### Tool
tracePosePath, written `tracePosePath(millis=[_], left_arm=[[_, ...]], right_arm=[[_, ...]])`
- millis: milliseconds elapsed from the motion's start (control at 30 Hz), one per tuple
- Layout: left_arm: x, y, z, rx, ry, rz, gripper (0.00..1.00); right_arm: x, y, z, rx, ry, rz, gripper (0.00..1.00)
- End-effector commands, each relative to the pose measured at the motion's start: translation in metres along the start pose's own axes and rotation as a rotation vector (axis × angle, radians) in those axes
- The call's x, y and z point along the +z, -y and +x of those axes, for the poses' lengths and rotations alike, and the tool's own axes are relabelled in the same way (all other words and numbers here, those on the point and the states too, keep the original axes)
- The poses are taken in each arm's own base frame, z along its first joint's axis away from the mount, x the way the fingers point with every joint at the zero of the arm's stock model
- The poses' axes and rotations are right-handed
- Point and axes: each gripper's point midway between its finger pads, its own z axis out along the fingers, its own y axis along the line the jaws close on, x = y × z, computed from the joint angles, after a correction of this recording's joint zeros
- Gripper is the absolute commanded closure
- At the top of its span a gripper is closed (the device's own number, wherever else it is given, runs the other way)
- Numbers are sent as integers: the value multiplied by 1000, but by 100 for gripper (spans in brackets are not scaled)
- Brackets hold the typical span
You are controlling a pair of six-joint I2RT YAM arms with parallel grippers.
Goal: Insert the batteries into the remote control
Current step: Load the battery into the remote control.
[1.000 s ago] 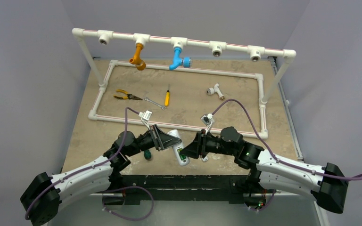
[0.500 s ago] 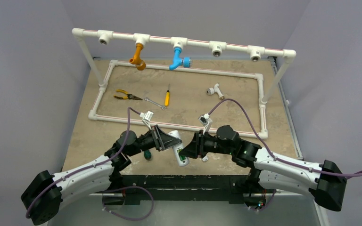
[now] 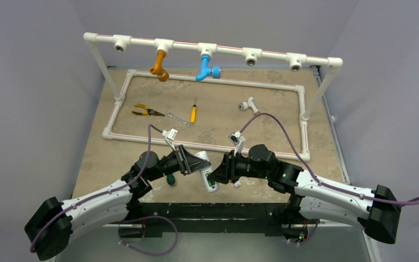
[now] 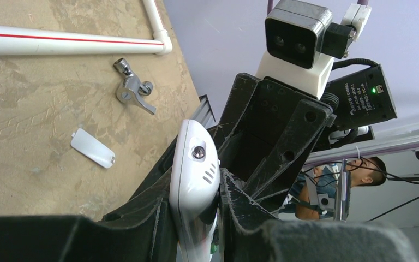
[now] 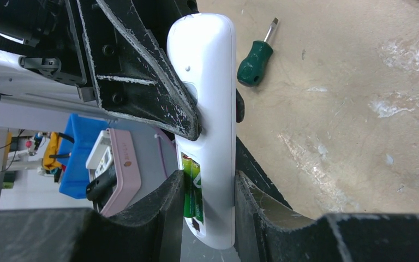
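The white remote control (image 3: 206,172) hangs above the table's near edge, long axis roughly upright. My left gripper (image 3: 195,164) is shut on its upper half; in the left wrist view both fingers press the remote control (image 4: 196,174), with the gripper (image 4: 195,188) centred on it. My right gripper (image 5: 208,180) is closed across the remote control's (image 5: 210,82) lower end. One finger rests against two green batteries (image 5: 192,194) lying side by side in the open recess, the other against the opposite side. A green glint of the batteries (image 3: 209,177) shows from above.
A green-handled screwdriver (image 5: 255,60) lies on the table under the left arm. A small white cover plate (image 4: 91,147) lies near a chrome fitting (image 4: 133,90). Farther back a white pipe frame (image 3: 207,82) encloses pliers (image 3: 144,111), a wrench (image 3: 179,119) and a yellow screwdriver (image 3: 193,113).
The right arm has shifted slightly left toward the remote control and its jaws have narrowed a little. The left arm and the remote control stay where they were.
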Motion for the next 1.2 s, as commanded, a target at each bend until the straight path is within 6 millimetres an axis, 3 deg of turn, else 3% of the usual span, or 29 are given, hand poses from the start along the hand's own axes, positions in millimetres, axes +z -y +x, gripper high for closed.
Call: tracePosePath(millis=[0,433,567,767,967,1167], left_arm=[[2,44,-15,20,44,136,100],[1,44,-16,19,46,133,100],[0,44,-16,20,44,133,100],[1,43,-15,19,40,129,100],[1,44,-15,18,38,132,100],[1,45,-15,19,38,134,100]], right_arm=[[-1,30,1,-47,-10,159,96],[-1,33,1,-65,-21,196,100],[0,23,-2,-66,-9,145,99],[-6,3,-11,-45,52,55,59],[-17,-23,-14,-13,87,-89,43],[-21,-25,-5,12,70,-127,38]])
